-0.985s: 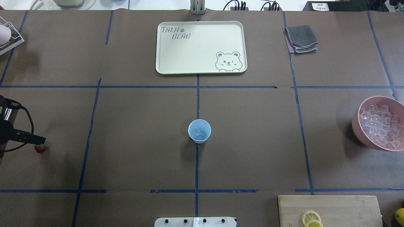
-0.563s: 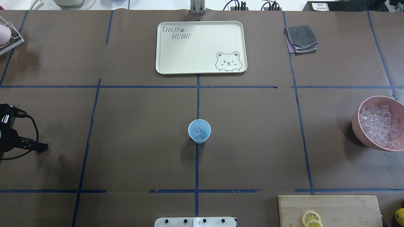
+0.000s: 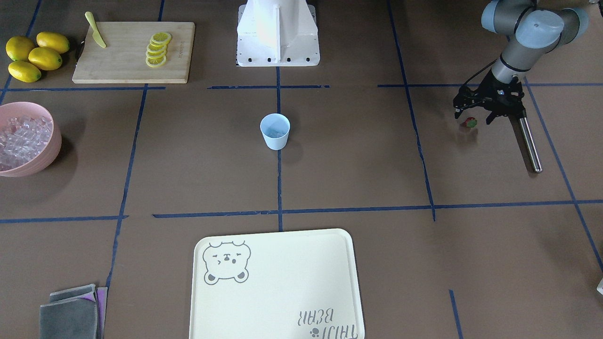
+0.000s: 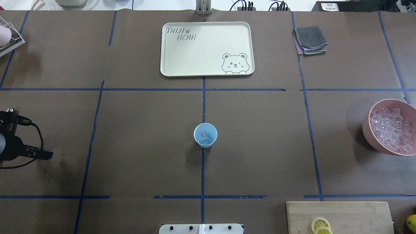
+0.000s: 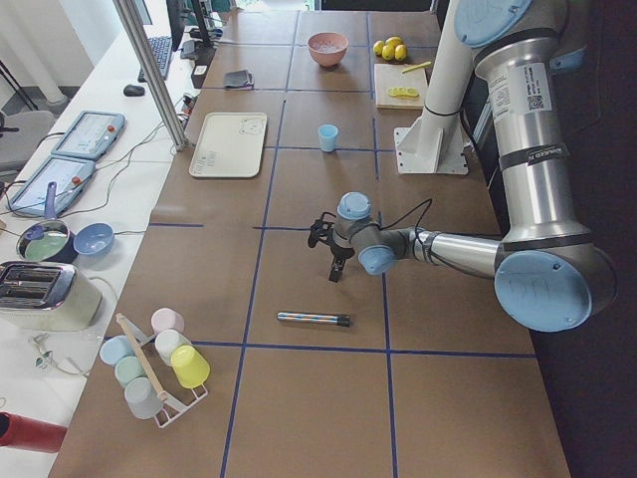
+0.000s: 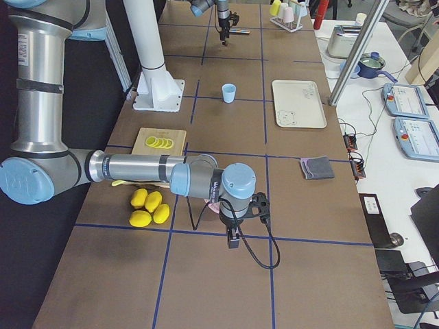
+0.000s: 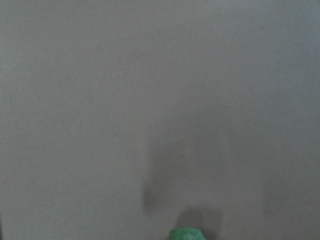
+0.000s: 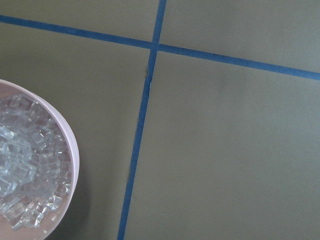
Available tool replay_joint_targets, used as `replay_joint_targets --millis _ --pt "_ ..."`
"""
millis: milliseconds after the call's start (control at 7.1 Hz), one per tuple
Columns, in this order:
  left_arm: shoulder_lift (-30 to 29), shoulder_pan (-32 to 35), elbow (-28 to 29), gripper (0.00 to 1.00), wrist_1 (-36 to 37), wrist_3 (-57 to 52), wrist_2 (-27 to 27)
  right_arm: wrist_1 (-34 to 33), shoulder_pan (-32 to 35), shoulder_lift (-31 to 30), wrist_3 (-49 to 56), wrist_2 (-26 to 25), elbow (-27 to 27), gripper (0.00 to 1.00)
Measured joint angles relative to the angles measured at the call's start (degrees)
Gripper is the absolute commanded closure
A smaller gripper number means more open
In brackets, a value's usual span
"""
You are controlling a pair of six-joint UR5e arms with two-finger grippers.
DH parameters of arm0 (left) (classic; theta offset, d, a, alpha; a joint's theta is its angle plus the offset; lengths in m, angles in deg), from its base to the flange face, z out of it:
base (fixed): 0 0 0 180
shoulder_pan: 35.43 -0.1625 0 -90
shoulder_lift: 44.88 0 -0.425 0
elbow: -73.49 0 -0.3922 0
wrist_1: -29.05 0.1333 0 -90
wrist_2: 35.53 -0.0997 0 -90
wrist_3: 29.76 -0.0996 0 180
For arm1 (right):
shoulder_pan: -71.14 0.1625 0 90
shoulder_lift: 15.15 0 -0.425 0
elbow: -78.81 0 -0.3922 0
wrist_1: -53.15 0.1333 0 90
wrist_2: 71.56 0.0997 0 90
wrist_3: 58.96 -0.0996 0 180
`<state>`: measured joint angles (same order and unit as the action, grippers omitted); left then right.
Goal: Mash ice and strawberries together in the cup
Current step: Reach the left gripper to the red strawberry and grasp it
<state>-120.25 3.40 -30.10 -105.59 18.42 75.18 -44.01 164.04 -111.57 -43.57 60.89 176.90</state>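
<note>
The light-blue cup (image 4: 205, 135) stands at the table's middle, with a little clear ice (image 4: 203, 134) in it. It also shows in the front view (image 3: 275, 132). The tiny red strawberry (image 3: 470, 122) lies on the table at the far left. My left gripper (image 3: 473, 117) hangs low right over it, fingers spread to either side, open. The left wrist view shows only its green top (image 7: 187, 234) at the bottom edge. My right gripper (image 6: 233, 238) shows only in the right side view, near the pink ice bowl (image 4: 369, 136); it is open.
A metal rod (image 3: 530, 146) lies beside the left gripper. A cream tray (image 4: 208, 70) lies at the far middle, a grey cloth (image 4: 309, 39) far right. A cutting board (image 3: 127, 66) with lemon slices (image 3: 157, 48), and whole lemons (image 3: 35, 55), sit near the robot's right.
My left gripper has moved toward the robot's side, over the strawberry. The berry showed beside it in the overhead view a second ago and is now covered there.
</note>
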Motion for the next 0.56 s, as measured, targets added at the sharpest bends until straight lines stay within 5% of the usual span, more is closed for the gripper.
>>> replay_joint_targets --millis 282,563 --pt "-0.04 -0.05 0.09 0.85 -0.01 0.12 0.02 0.01 0.0 0.05 -0.01 -0.06 0.0 0.0" --pt "-0.03 0.03 0.03 0.95 -0.05 0.18 0.01 0.0 0.0 0.06 -0.09 0.0 0.01 0.0"
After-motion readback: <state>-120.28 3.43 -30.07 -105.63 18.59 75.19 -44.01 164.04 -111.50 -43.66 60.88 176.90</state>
